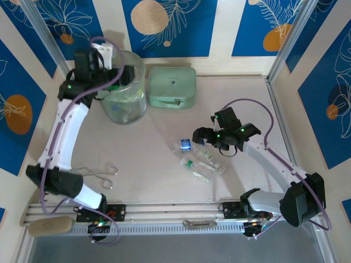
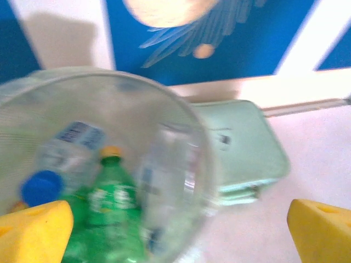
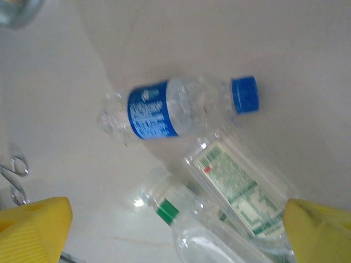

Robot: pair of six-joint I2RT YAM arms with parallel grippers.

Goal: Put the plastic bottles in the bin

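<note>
Left gripper [image 2: 175, 233] wide open over the bin [image 1: 134, 104], green bottle [image 2: 112, 203] inside, right gripper [image 3: 178, 230] spread open above three clear bottles [image 3: 175, 107] on the table [image 1: 142, 159]

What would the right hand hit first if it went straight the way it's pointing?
Most likely the clear bottle with the blue label, lying right in front of the open right hand; depth is hard to judge.
</note>
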